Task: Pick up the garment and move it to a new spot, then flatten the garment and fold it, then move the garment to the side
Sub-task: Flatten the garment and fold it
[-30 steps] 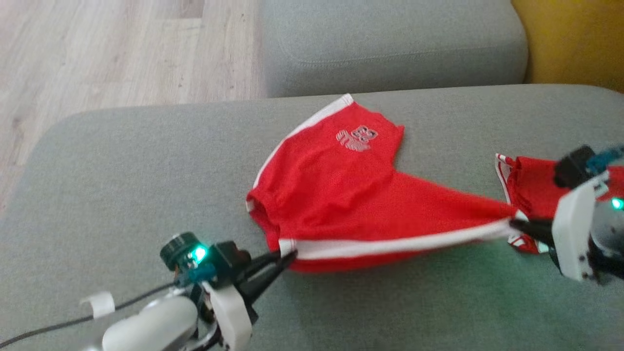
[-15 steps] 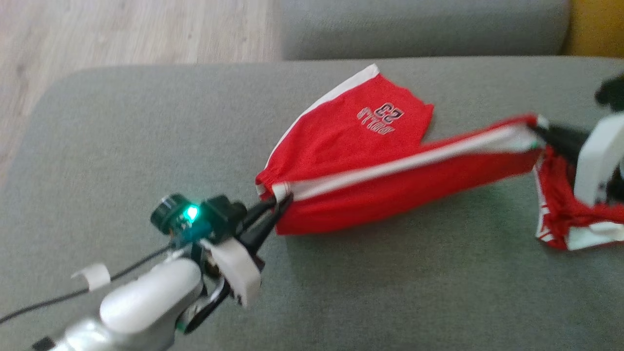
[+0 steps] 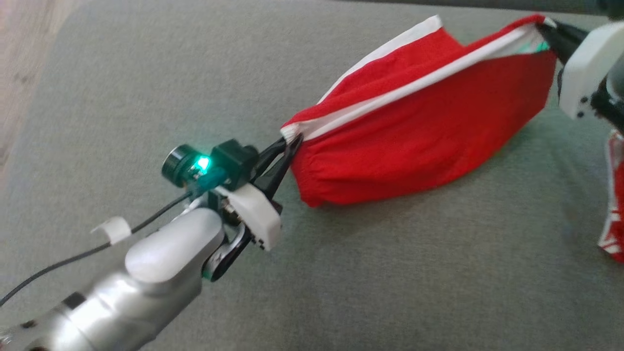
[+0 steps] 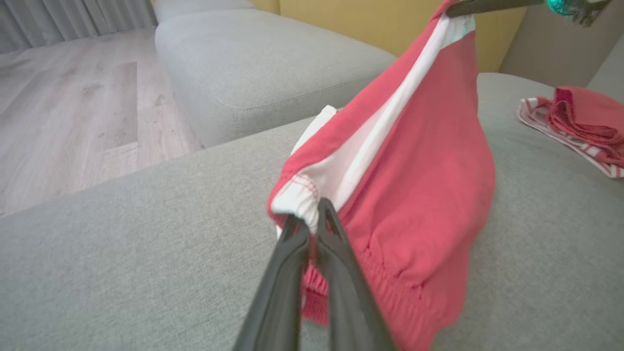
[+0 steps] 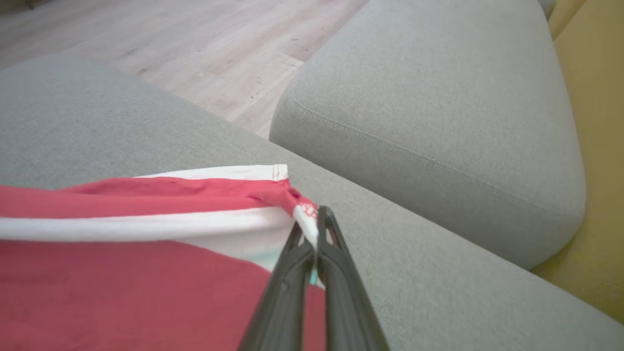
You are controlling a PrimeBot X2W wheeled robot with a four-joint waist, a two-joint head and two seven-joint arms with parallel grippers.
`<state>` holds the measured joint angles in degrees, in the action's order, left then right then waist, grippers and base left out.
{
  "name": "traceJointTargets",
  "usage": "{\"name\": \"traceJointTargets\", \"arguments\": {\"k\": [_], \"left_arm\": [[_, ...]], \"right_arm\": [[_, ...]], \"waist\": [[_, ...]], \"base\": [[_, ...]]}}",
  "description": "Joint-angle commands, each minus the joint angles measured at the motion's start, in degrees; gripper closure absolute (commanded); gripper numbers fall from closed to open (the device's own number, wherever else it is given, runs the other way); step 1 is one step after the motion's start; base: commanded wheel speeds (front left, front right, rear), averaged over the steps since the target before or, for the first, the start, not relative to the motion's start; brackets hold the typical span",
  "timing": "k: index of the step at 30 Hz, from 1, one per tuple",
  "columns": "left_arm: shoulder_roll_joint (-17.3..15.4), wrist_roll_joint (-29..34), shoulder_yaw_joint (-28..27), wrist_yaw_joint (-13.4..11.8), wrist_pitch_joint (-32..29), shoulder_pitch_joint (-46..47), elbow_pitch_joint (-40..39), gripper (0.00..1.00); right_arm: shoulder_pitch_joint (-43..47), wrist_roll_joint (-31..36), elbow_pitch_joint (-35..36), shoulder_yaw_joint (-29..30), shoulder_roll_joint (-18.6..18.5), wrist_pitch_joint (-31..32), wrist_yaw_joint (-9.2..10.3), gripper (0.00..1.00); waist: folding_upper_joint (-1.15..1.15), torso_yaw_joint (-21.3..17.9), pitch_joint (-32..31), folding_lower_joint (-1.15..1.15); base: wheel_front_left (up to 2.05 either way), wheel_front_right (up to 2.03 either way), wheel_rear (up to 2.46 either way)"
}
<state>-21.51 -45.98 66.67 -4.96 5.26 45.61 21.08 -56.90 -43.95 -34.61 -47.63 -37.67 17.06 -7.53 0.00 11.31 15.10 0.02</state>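
Observation:
The garment, red shorts with a white side stripe, hangs stretched between both grippers above the grey cushion. My left gripper is shut on the waistband corner at the garment's left end; the left wrist view shows its fingers pinching white elastic at the left gripper, with the garment hanging past them. My right gripper is shut on the leg-hem corner at the upper right. In the right wrist view the right gripper pinches the stripe's end of the garment. The lower fold sags toward the cushion.
A second red and white garment lies crumpled at the cushion's right edge, also seen as the second garment. Another grey cushion sits beyond a gap. Wooden floor lies to the left, and a yellow surface stands behind.
Both grippers have carried the garment across the cushion, folding it over so the printed leg is hidden. The head camera has also tilted down.

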Motion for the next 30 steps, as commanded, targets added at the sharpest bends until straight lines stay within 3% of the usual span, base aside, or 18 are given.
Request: {"name": "traceJointTargets", "arguments": {"k": [1,14,26,27,28,29,30], "left_arm": [[-0.8,-0.1,-2.5,0.2,0.8,3.1,-0.4,1.0],[6.2,0.2,-2.4,1.8,3.6,6.9,6.8,1.0],[10.2,0.2,-2.5,2.8,5.6,9.4,12.1,1.0],[10.5,0.2,-2.5,2.9,5.7,9.6,12.5,1.0],[10.7,0.2,-2.4,3.0,5.8,9.7,13.0,1.0],[11.0,0.2,-2.4,3.1,6.0,9.8,13.4,0.8],[11.2,0.2,-2.3,3.1,6.1,9.9,13.8,0.64]], "right_arm": [[-1.6,1.0,0.1,0.1,-0.2,-0.7,0.04,1.0],[-9.0,3.8,-11.0,-4.8,2.5,-6.3,0.04,1.0],[-13.6,3.2,-17.1,-9.1,3.6,-9.7,0.04,1.0],[-13.8,3.0,-17.4,-9.4,3.7,-9.9,0.04,0.55],[-14.0,2.9,-17.9,-9.7,3.7,-10.2,0.04,0.26],[-14.3,2.9,-18.4,-10.0,3.8,-10.5,0.04,0.0],[-14.5,2.8,-18.8,-10.3,3.9,-10.8,0.04,0.0]], "waist": [[0.0,2.1,2.2,-0.02],[0.0,7.0,7.2,-0.02],[0.0,8.9,10.1,-0.02],[0.0,8.9,10.3,-0.02],[0.0,8.9,10.4,-0.02],[0.0,8.9,10.5,-0.02],[0.0,8.9,10.5,-0.02]], "base": [[0.0,0.0,0.0],[0.0,0.0,0.0],[0.0,0.0,0.0],[0.0,0.0,0.0],[0.0,0.0,0.0],[0.0,0.0,0.0],[0.0,0.0,0.0]]}}
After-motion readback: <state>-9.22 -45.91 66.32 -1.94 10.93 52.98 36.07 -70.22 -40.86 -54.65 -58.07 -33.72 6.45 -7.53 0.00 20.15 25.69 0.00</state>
